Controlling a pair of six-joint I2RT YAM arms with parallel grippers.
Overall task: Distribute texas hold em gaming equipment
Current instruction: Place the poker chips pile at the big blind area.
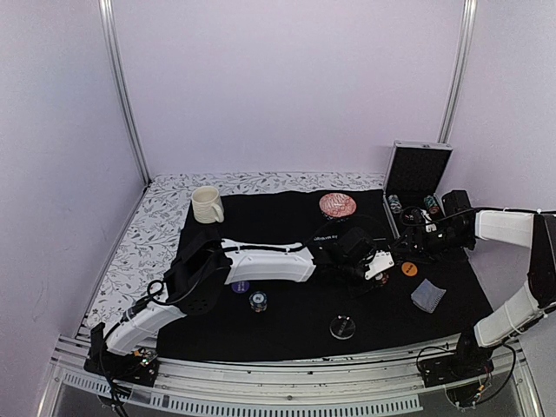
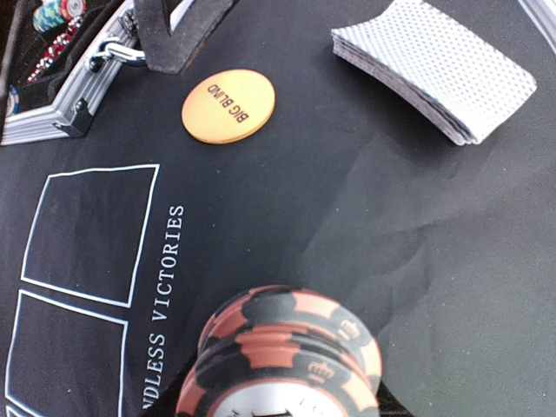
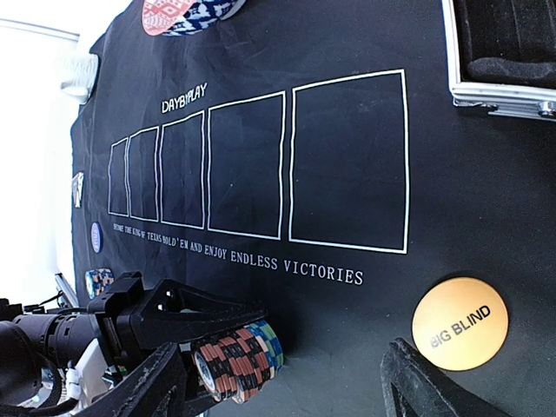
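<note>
My left gripper is shut on a stack of orange-and-black striped poker chips, held sideways just above the black mat; the right wrist view shows blue and green chips at its far end. The orange "BIG BLIND" disc lies just beyond it, also in the top view. A grey-blue-backed card deck lies fanned to the right. My right gripper is open and empty, low over the mat by the case. A purple disc, a small chip stack and a clear disc lie on the near mat.
An open aluminium case holding more chips stands at the back right. A red patterned bowl and a cream mug sit at the far edge of the mat. The black mat bears white printed card boxes.
</note>
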